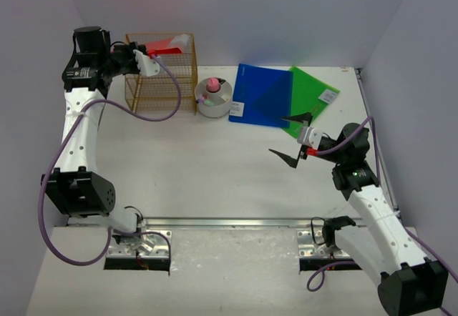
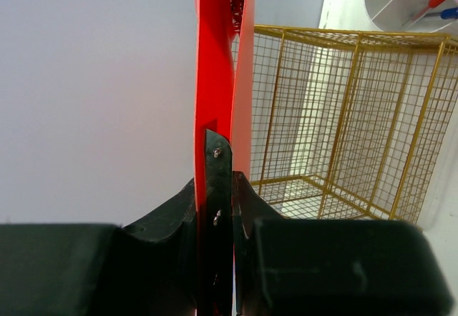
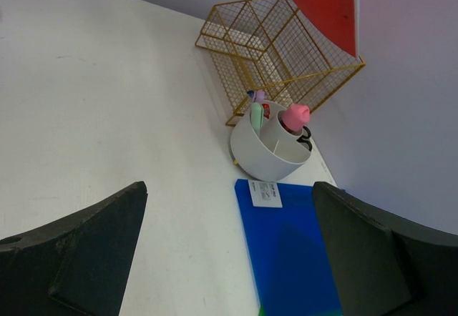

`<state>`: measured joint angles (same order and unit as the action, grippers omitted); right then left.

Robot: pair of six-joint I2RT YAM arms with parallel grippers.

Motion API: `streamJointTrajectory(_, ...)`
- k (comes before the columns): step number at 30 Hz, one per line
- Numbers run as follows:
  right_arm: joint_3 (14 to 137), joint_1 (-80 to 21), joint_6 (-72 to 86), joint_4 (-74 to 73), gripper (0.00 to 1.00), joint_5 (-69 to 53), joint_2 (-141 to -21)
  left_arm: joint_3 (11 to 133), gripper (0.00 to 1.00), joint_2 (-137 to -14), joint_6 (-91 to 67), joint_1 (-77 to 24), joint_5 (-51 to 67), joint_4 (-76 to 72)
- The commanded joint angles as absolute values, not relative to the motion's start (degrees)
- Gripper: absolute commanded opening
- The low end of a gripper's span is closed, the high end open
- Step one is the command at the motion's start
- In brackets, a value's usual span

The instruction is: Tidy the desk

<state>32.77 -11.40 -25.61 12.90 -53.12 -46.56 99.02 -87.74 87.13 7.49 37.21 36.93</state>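
Two folders, a blue folder [image 1: 261, 94] and a green folder [image 1: 316, 91], lie flat at the back of the desk [image 1: 200, 166], just right of centre. A white pen holder [image 1: 213, 98] stands left of them, beside the gold wire rack [image 1: 161, 84]. The left gripper [image 2: 227, 166] pinches a red folder [image 2: 215, 58] upright above the rack at the far left. The right gripper [image 1: 290, 139] hovers spread wide near the green folder.

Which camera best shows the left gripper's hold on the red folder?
Left wrist: the red folder stands edge-on at centre, pinched in the left gripper beside the gold wire rack. The top view shows only a red patch over the rack; the right wrist shows its face, cropped.
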Motion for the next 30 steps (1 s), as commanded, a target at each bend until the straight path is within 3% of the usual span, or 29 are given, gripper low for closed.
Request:
streamJointTrajectory(1, 33.75, -11.69, -27.06, 12.83, 0.99, -53.7, -45.53, 103.69, 0.0, -89.45, 84.57, 7.65, 40.06, 31.73)
streamJointTrajectory(16, 33.13, -11.69, -26.71, 13.72, 0.99, -53.62, -46.06, 105.01, 0.0, -90.08, 81.83, 7.47, 43.77, 32.34)
streamJointTrajectory(30, 33.05, -11.69, -27.07, 13.27, 0.98, -53.96, -46.05, 105.45, 0.0, -91.47, 81.73, 8.23, 36.61, 32.95)
